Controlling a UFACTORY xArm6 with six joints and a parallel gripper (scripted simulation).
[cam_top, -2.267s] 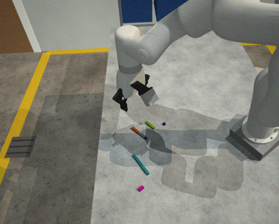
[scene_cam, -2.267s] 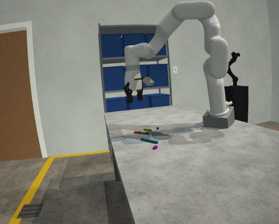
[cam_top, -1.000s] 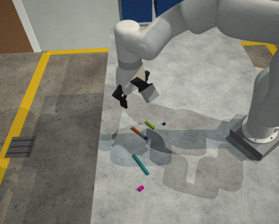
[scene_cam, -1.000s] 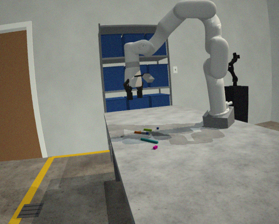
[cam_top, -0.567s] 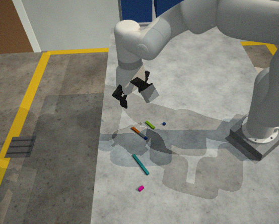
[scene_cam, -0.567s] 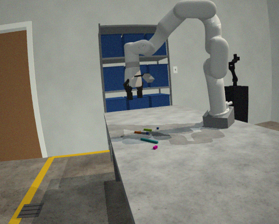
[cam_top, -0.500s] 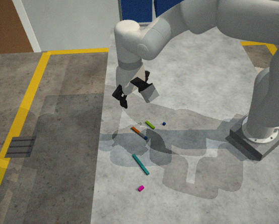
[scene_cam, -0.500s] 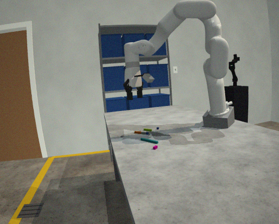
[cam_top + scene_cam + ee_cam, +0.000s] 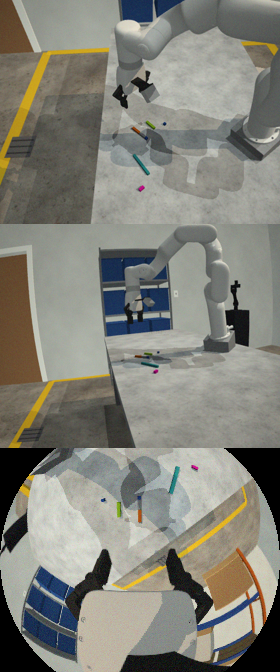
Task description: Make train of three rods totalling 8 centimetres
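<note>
An orange rod [image 9: 136, 129], a grey rod [image 9: 142, 134] and a small blue rod [image 9: 146, 137] lie flat on the table, end to end in one slanted line. The grey rod is faint in the shadow. A lime rod [image 9: 150, 124] lies just behind this line, apart from it. A second blue rod [image 9: 164, 123] sits to the right of the lime one. My gripper [image 9: 135, 92] hangs open and empty, high above the table near its left edge. In the wrist view the open gripper [image 9: 139, 556] frames the orange rod [image 9: 140, 515] and the lime rod [image 9: 119, 509] far below.
A turquoise rod [image 9: 141, 164] and a magenta rod [image 9: 141, 188] lie nearer the front, apart from the line. The arm's base [image 9: 255, 141] stands at the right. The table's left edge drops to the floor [image 9: 50, 126]. Blue shelves [image 9: 136, 292] stand behind.
</note>
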